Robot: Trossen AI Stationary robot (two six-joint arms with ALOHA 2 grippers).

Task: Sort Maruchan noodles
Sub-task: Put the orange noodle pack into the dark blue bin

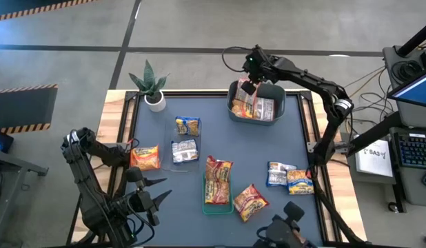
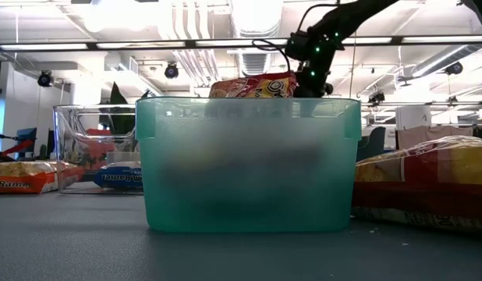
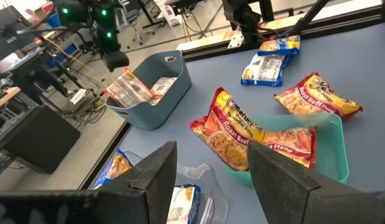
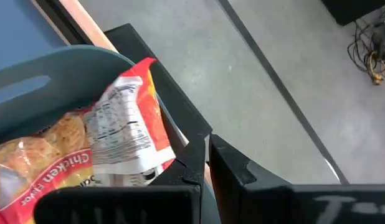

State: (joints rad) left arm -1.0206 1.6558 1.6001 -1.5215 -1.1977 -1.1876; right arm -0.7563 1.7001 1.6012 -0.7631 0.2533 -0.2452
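My right gripper (image 1: 248,85) (image 4: 208,158) hangs shut over the far left corner of the grey-blue bin (image 1: 280,96), with nothing between its fingers. Beside it an orange-red noodle packet (image 4: 127,127) (image 3: 127,90) stands tilted in the bin on other packets, its top against the bin's wall. Two orange-red packets lie on the green tray (image 1: 217,207), and another (image 1: 251,202) lies beside the tray. Silver and blue-yellow packets (image 1: 185,150) (image 1: 187,126) lie in a clear tray. My left gripper (image 1: 154,191) (image 3: 211,180) waits open at the near left.
An orange packet (image 1: 145,157) lies at the table's left. Blue-yellow and silver packets (image 1: 290,177) lie at the near right. A potted plant (image 1: 152,86) stands at the far left corner. Bare table lies between the bin and the green tray.
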